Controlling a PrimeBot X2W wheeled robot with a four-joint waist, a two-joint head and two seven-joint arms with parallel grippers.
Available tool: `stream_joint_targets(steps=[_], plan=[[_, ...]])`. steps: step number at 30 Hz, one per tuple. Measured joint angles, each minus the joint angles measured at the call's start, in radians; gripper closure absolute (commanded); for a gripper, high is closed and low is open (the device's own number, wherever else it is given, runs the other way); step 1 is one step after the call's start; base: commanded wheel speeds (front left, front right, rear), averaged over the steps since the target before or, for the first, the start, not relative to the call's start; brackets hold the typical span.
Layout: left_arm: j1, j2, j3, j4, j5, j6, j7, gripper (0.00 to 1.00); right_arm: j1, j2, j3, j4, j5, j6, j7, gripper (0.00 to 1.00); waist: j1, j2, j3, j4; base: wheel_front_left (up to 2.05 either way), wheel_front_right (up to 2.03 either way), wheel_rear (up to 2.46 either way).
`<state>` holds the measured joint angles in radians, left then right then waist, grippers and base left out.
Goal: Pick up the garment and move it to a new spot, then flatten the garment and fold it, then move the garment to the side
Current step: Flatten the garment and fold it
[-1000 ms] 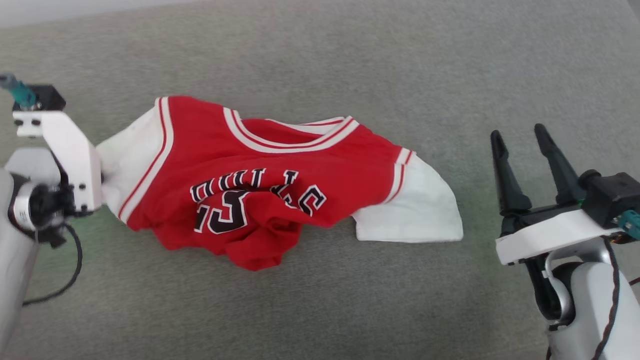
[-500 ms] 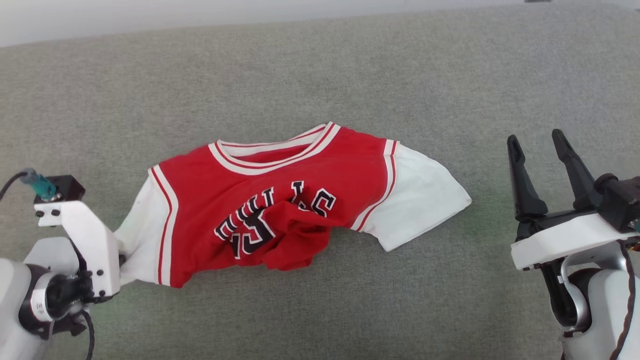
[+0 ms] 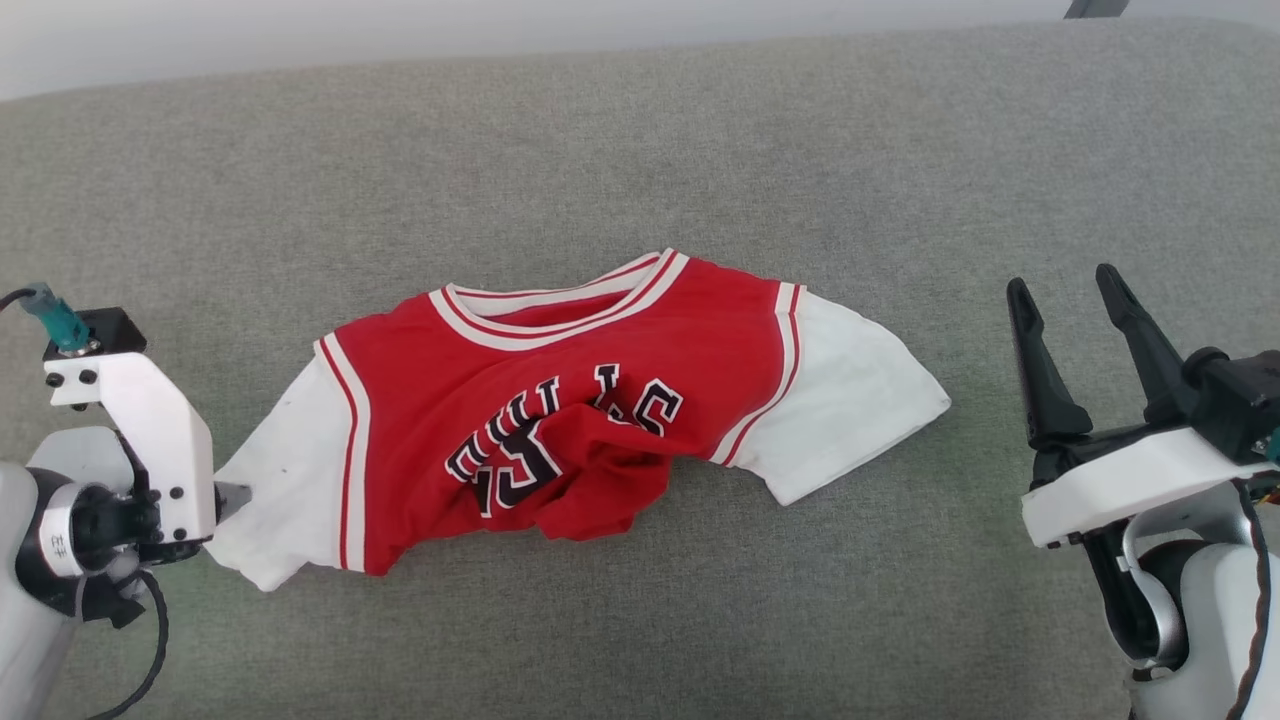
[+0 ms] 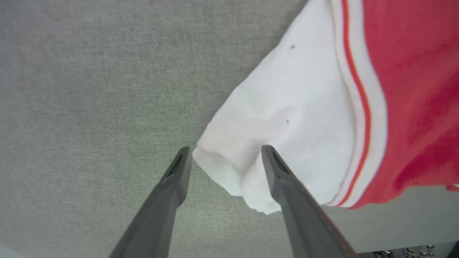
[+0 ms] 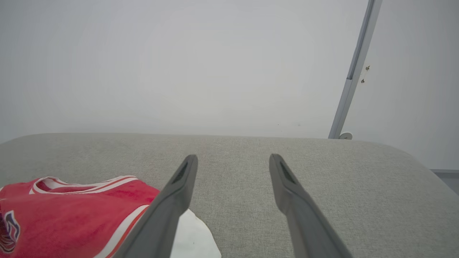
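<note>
Head view: garment lies on grey fabric surface, front up, collar on the far side, lower red part bunched over the lettering. Left gripper sits low at the left edge. Wrist is rolled so its white bracket faces the cam, and the fingers point nearly straight down at the garment's near white sleeve. Fingers are mostly hidden behind the bracket; one grey tip shows right at the sleeve cuff. Right gripper is at the right edge, forearm coming up from the lower right corner. Its fingers point away from the robot w/ a slight lean left, spread apart, nothing between. The other white sleeve lies left of those fingers, clearly apart from them.

Left wrist view: left gripper looks down along its fingers, which are wide apart, not clamped. A corner of the garment sleeve sits between the two tips. One tip is just beside the sleeve edge, the other overlaps the white cloth. Can't tell if either touches it. Red body w/ striped trim runs off past the second finger. Bare grey fabric past the first.

Right wrist view: right gripper is held roughly level over the surface, fingers wide apart, gap empty. Garment is low to one side, partly behind that finger's base. White wall ahead w/ a metal pole.
</note>
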<state>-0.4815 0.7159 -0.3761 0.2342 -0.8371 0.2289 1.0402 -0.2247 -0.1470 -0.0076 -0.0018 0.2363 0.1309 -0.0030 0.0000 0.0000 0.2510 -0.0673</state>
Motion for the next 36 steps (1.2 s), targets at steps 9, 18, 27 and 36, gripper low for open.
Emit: stream_joint_targets(steps=[9,18,27,36], plan=[[-0.059,-0.065,-0.008,0.207,-0.018,-0.016,-0.003,0.0,0.0,-0.029,0.037,-0.004,0.046,0.0,0.115,0.0,0.0,0.0001,0.035,-0.009,0.0,0.0,0.0],[-0.117,-0.127,-0.015,0.281,-0.043,-0.098,-0.049,1.0,-0.004,-0.1,0.1,0.008,0.158,0.0,0.419,0.0,0.0,0.0001,0.068,0.028,0.0,0.0,0.0],[-0.199,-0.186,-0.058,0.33,-0.018,-0.161,-0.092,1.0,-0.122,-0.162,0.123,0.114,0.155,0.0,0.738,0.0,-0.0001,0.0001,0.106,0.101,0.0,0.0,0.0],[-0.235,-0.219,-0.072,0.372,-0.017,-0.209,-0.136,1.0,-0.242,-0.184,0.142,0.191,0.209,-0.001,1.058,1.0,-0.0001,0.0001,0.134,0.143,0.0,0.0,0.0]])
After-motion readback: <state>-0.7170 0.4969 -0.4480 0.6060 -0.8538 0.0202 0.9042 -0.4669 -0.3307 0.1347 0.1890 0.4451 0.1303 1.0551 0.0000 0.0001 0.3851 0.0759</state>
